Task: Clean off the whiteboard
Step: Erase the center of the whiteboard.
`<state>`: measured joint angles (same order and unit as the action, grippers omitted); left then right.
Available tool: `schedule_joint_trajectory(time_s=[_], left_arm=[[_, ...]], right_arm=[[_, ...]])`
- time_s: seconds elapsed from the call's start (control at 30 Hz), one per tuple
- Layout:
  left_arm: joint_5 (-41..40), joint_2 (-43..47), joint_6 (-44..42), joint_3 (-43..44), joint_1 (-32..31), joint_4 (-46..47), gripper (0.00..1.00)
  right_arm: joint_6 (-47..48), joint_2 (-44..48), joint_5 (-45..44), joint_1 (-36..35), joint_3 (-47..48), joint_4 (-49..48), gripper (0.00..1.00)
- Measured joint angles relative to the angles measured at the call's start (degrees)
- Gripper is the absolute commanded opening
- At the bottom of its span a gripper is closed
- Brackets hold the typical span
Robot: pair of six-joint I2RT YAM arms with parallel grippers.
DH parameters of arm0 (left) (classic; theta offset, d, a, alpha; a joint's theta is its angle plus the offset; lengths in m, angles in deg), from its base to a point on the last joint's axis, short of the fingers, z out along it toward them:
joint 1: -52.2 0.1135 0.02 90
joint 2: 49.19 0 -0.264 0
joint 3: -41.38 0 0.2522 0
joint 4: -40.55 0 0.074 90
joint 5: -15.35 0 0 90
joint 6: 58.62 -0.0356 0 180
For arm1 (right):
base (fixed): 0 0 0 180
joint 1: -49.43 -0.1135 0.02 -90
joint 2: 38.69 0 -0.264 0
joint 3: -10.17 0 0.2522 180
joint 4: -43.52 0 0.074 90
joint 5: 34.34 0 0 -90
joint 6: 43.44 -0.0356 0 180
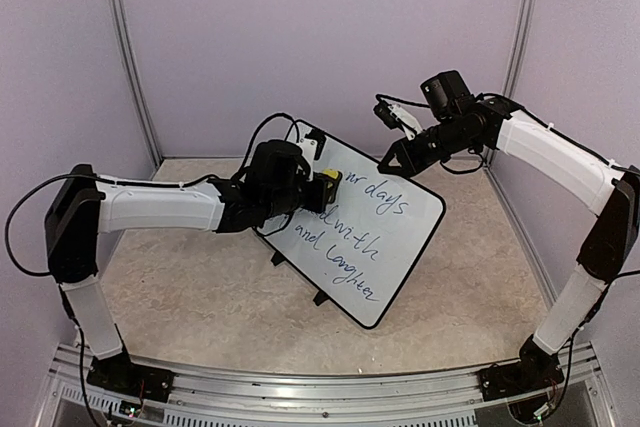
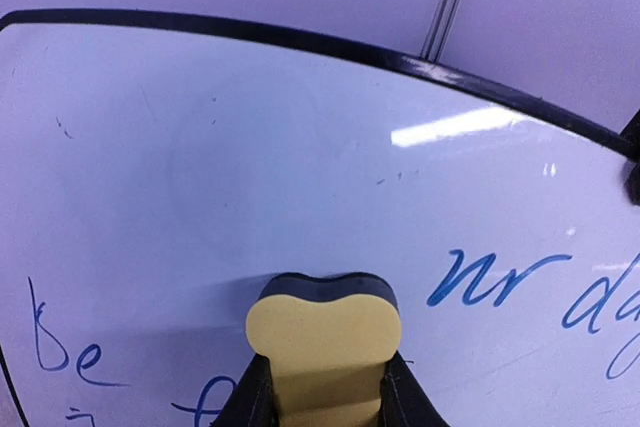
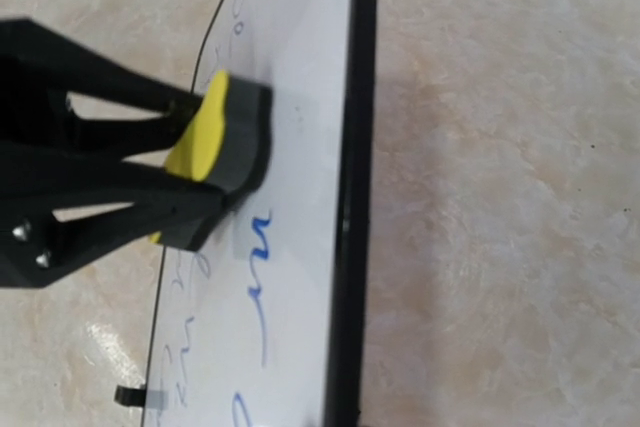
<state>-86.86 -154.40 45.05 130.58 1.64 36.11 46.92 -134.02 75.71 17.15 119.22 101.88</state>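
Observation:
The whiteboard (image 1: pixel 390 237) stands tilted on the table, with blue cursive writing on its right and lower parts and its upper left wiped. My left gripper (image 1: pixel 322 187) is shut on a yellow eraser with a dark felt face (image 1: pixel 328 179), which is pressed flat against the board. In the left wrist view the eraser (image 2: pixel 322 332) sits between my fingers (image 2: pixel 250 397), just left of blue letters on the whiteboard (image 2: pixel 250 147). My right gripper (image 1: pixel 388 161) is shut at the board's upper right edge; whether it pinches the frame does not show. The right wrist view shows the eraser (image 3: pixel 215 132) against the whiteboard (image 3: pixel 300 277).
Small black feet (image 1: pixel 320 298) prop the board on the beige table top (image 1: pixel 180 287). Purple walls with metal posts (image 1: pixel 130 57) enclose the back and sides. A black cable (image 1: pixel 265 132) loops above the left wrist.

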Motion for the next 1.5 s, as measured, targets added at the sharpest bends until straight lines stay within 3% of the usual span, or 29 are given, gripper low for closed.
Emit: schedule_joint_trajectory(time_s=[0.37, 0.7, 1.13, 1.5], left_arm=[[-5.88, 1.77, 4.0, -4.9, 0.76, -6.23, 0.12], [-4.2, 1.79, 3.78, -5.31, 3.67, -5.97, 0.13], [-5.92, 0.79, 1.09, -3.72, -3.06, -3.72, 0.13], [-0.11, -0.66, 3.04, -1.73, 4.59, -2.21, 0.13]], right_arm=[[-0.02, 0.0, -0.13, 0.02, 0.0, -0.02, 0.0], [-0.26, 0.0, -0.17, 0.02, 0.0, -0.11, 0.0], [-0.26, 0.15, -0.52, 0.02, -0.02, 0.31, 0.0], [-0.68, 0.26, -1.27, 0.02, -0.57, -0.39, 0.0]])
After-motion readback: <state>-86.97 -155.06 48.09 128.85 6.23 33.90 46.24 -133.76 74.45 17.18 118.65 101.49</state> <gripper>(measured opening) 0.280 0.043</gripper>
